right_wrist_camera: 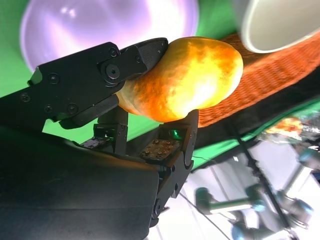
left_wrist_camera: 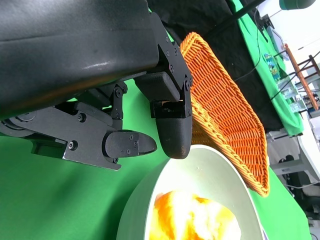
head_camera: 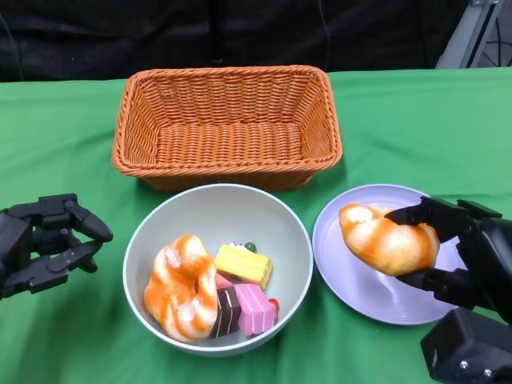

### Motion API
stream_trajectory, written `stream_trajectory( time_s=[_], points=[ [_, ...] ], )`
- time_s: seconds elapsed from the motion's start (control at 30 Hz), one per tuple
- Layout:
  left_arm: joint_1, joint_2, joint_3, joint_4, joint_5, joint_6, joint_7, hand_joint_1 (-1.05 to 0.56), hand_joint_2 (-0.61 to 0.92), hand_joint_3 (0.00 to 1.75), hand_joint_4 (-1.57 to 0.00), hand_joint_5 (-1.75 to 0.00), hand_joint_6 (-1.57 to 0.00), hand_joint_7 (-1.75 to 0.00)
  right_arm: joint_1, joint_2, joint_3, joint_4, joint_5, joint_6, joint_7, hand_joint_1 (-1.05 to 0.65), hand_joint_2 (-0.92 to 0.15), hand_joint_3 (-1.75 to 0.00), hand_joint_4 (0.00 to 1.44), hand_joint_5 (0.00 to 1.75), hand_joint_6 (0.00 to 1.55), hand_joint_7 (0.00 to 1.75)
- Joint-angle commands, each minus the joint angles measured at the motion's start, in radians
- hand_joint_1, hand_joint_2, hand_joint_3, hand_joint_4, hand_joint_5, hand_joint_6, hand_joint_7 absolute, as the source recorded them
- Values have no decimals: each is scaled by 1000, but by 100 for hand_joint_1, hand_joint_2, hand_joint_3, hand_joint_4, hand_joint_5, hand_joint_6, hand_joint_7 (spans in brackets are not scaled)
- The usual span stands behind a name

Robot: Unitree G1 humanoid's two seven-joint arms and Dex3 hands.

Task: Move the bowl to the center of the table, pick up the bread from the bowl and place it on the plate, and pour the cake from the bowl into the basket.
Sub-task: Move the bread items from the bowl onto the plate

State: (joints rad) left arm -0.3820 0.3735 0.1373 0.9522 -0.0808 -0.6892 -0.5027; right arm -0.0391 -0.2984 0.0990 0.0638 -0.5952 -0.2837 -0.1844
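Right hand (head_camera: 448,252), lower right, grips a bread piece (head_camera: 388,238) over the plate (head_camera: 352,280). Left hand (head_camera: 48,240) hangs with fingers slightly apart, holding nothing, beside the bowl (head_camera: 208,204) at centre, which holds more bread (head_camera: 182,286) and cake pieces (head_camera: 242,264).

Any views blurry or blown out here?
Head view: sharp, evenly lit, soft shadows only. Right wrist view: bread in the right hand is close and soft, with the plate behind it blurred and glary. Left wrist view: left hand sharp, bowl contents blurred, far corner overexposed.
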Motion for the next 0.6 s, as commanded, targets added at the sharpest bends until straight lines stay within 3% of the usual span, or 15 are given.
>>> stream_trajectory(
  time_s=[0.03,0.33,0.47,0.6],
  points=[
    [-7,19,9,7,-7,-7,-5,-10,92,34,-74,-133,-80,-106,-76,-31,19,106,-49,-15,-55,-3,-85,0,78,117,94,53],
    [-5,21,11,5,-12,-6,-9,-8,92,35,-73,-133,-79,-107,-206,-53,87,315,-111,-30,-118,-5,-85,0,78,119,101,39],
    [-2,21,11,-4,-12,2,-9,-9,92,35,-73,-134,-79,-108,-256,-59,137,385,-150,-5,-100,-10,-86,0,77,114,103,27],
    [1,21,11,-6,-12,-5,-9,-9,92,35,-73,-134,-79,-109,-292,-75,197,429,-184,9,-56,-13,-87,0,73,119,107,18]
  ],
)
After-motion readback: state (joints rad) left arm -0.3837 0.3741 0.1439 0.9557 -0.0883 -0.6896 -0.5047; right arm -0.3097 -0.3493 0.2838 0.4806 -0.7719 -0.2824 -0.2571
